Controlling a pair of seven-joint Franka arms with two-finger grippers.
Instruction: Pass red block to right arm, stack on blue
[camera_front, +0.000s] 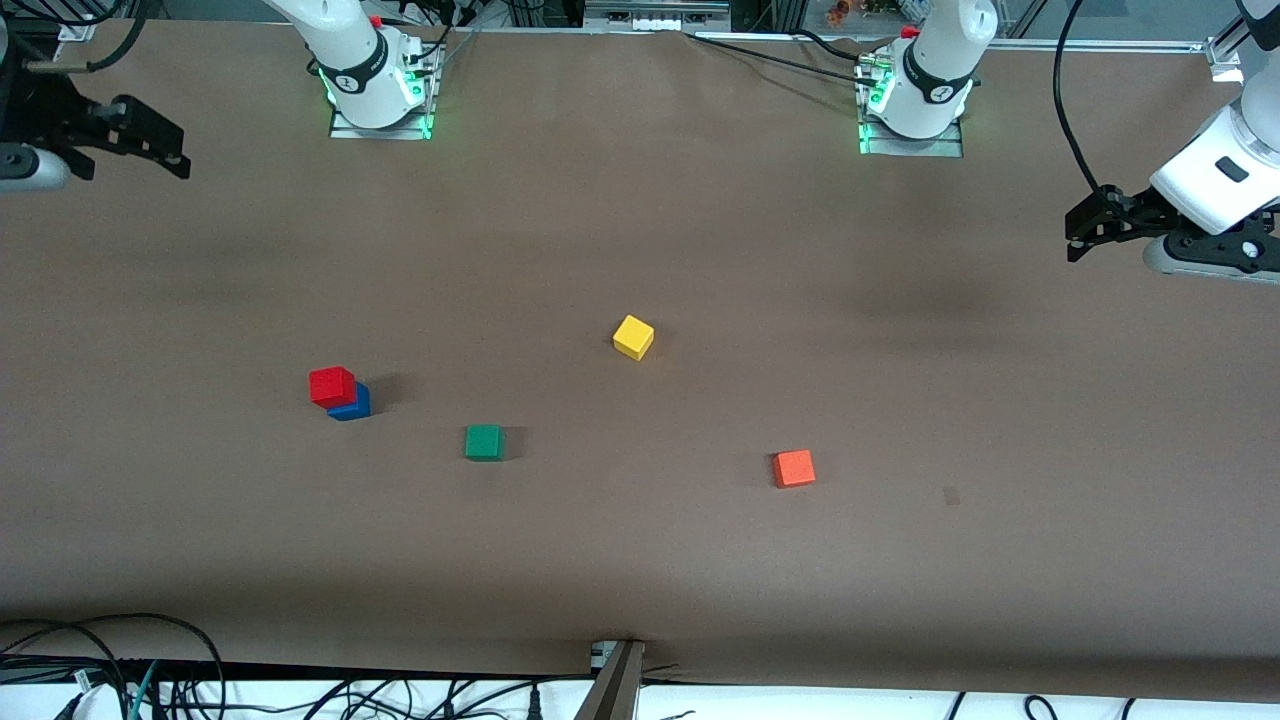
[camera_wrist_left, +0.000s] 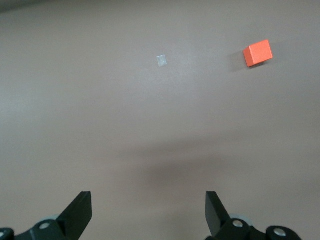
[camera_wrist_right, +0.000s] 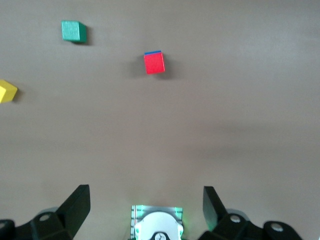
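Right gripper (camera_front: 150, 150) is hanging with fingers spread wide and nothing between them, over the table (camera_front: 640, 560) at the right arm's end. The red block (camera_front: 331, 385) is sitting on the blue cube (camera_front: 352, 405). Green cube (camera_front: 484, 442) is lying beside that stack, yellow cube (camera_front: 633, 336) and orange cube (camera_front: 793, 468) farther toward the left arm's end. Left gripper (camera_front: 1085, 228) is waiting there, wide apart, empty.
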